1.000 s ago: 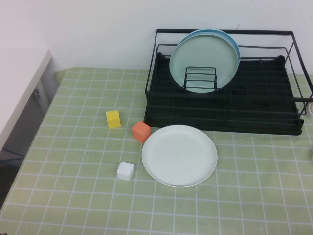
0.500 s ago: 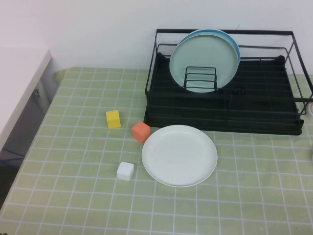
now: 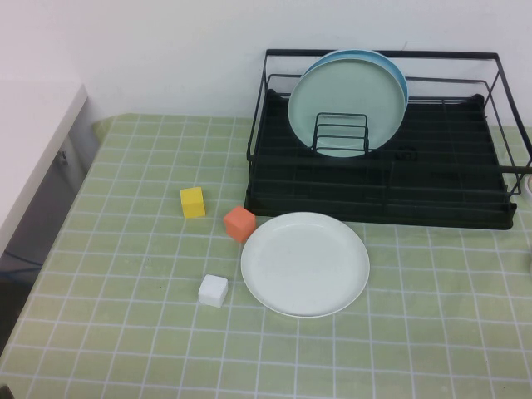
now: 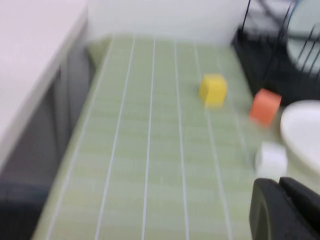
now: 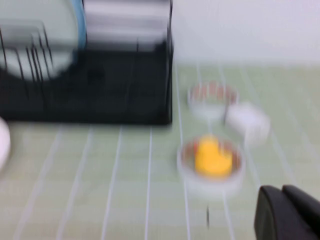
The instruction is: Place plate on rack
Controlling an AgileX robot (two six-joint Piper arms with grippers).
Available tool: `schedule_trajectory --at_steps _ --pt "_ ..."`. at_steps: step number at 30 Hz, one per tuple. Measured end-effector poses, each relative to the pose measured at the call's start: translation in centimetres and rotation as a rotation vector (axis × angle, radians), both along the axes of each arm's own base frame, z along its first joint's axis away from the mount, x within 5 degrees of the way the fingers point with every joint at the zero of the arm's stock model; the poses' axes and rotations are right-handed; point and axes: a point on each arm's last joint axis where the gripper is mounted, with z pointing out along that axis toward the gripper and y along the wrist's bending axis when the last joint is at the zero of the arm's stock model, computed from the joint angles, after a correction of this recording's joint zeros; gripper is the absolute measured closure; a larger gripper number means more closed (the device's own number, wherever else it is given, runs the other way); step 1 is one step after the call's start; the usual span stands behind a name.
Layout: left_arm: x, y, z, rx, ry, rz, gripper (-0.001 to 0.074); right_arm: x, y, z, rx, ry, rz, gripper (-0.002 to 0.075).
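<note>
plate (image 3: 305, 263) flat near rack (image 3: 382, 191); both claws closed, off-table.

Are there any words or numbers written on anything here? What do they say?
No words, numbers or signs can be read anywhere.
The plate: plain white, no marks.
The rack: black wire, no label showing.
The mint-green plate and blue plate: plain.
The yellow cube, orange cube and white cube: blank faces.
The left gripper and right gripper, both shut and raised above the table: no lettering visible.
</note>
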Motion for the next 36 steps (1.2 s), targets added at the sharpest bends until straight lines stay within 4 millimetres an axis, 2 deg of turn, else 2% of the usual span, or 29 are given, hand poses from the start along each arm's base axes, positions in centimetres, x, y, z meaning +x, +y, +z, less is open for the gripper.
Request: schedule_trajectory --at_steps 5,11,17,21,25,31,34,36 --pt "0.2 0.1 2.1 -0.043 -0.226 0.01 0.0736 0.3 0.0 2.5 -0.028 -0.281 0.007 0.0727" --pt "-0.1 0.2 4.6 -0.083 -0.5 0.022 0.0736 -0.5 0.2 5.7 -0.041 -0.644 0.018 0.0727" --pt "-1.0 0.5 6.5 -0.122 -0.733 0.033 0.0736 -1.2 0.2 7.1 -0.024 -0.817 0.019 0.0727" --pt "-1.4 0.5 7.1 -0.142 -0.813 0.035 0.0737 -1.2 0.1 7.1 -0.007 -0.825 0.013 0.0727" --pt "-1.1 0.5 7.3 -0.135 -0.712 0.027 0.0737 -1.0 0.1 7.2 -0.025 -0.745 0.006 0.0727" --pt "-1.8 0.5 13.1 -0.087 -0.574 0.016 0.0736 -1.2 0.2 10.9 -0.071 -0.485 0.008 0.0727" --pt "-0.7 0.2 15.3 -0.055 -0.44 0.01 0.0736 -0.6 0.2 12.2 -0.059 -0.306 0.013 0.0727" --pt "0.6 -0.1 16.1 -0.033 -0.325 0.005 0.0737 0.1 0.1 12.3 -0.049 -0.188 0.017 0.0727"
